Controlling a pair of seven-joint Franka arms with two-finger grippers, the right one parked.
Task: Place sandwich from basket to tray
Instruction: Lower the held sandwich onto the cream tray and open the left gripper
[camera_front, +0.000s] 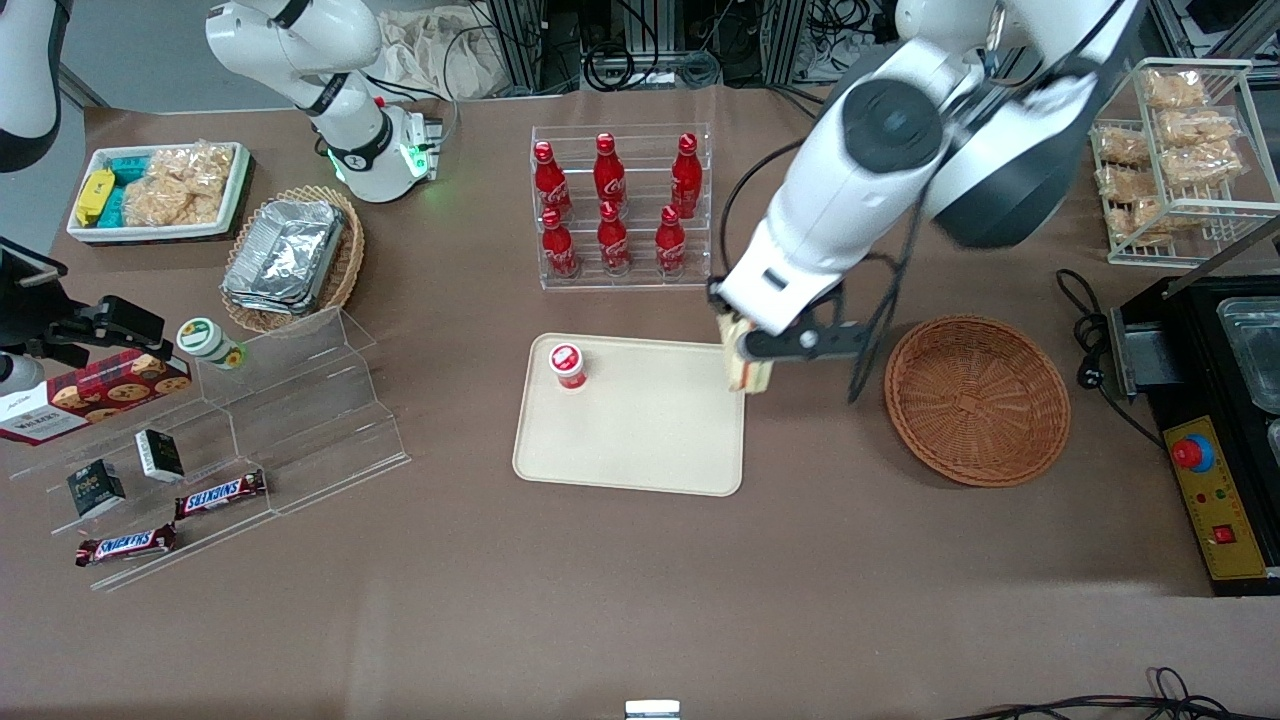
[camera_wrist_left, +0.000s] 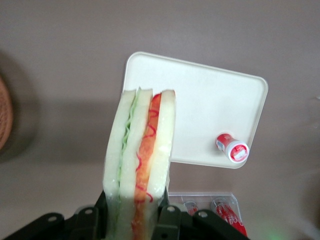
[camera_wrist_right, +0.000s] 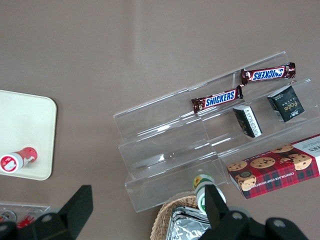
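The gripper (camera_front: 748, 352) is squeezing the sandwich (camera_front: 748, 372) between its two fingers and holding it up in the air. The sandwich is hanging right over the edge of the tray (camera_front: 640, 440) that is closest to the basket (camera_front: 977, 398). Its long side is pointing down at the tray. I think it needs to go a bit more toward the tray's middle, staying away from the little red bottle (camera_front: 568, 365), then down.

Working arm: glossy white rounded shell links, large dark grey circular joint caps, black band at elbow. Black cable loops alongside forearm. Gripper (camera_front: 748, 362) at arm's tip above table: black body, black fingers (camera_wrist_left: 167, 220), small round screw holes visible on finger mounts.
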